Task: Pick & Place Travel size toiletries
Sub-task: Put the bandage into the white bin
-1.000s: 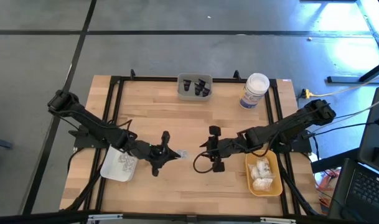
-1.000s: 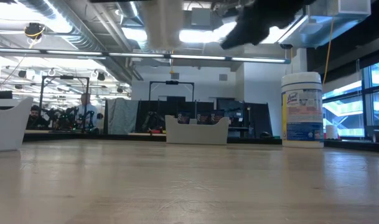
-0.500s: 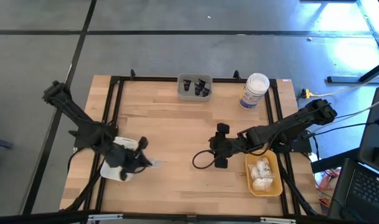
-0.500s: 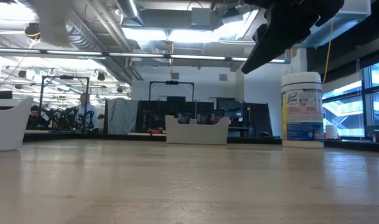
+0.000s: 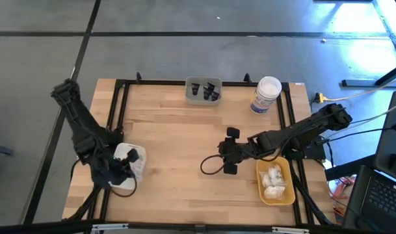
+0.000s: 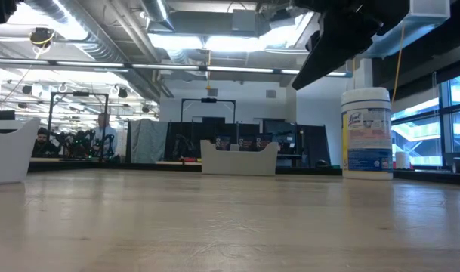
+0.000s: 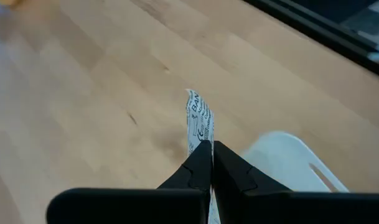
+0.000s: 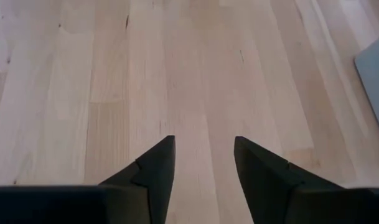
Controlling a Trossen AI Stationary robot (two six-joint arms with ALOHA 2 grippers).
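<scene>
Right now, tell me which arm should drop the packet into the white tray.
Left. The left gripper is already shut on the thin printed packet and sits over the white tray at the table's left side. The right gripper is open, empty, and near the table's middle beside the yellow tray.

A robotics lab or workshop: exposed ceiling ducts [image 6: 101,45], strip lights, equipment racks [image 6: 207,125] and a framed wooden worktable [image 5: 178,130] on concrete floor.

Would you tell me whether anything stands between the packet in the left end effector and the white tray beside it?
Nothing visible does. The left end effector is shut on the packet, with the white tray close beside it and only bare table around.
</scene>
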